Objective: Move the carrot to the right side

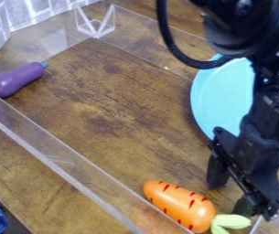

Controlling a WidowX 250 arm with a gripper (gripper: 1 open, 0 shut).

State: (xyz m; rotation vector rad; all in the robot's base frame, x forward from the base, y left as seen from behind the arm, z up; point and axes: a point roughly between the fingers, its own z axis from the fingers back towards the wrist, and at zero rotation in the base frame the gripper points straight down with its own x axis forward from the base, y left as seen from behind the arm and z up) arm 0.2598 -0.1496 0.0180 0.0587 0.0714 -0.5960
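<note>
The carrot lies on the wooden table near the bottom edge, orange and glossy with dark stripes, its pale green top pointing right. My black gripper hangs just right of and above the carrot, fingers pointing down, empty. Its fingers look slightly apart, but the view is too dark to tell how they stand. It does not touch the carrot.
A purple eggplant toy lies at the far left. A light blue plate sits at the right, partly behind my arm. A clear plastic wall runs along the table's front edge. A clear holder stands at the back.
</note>
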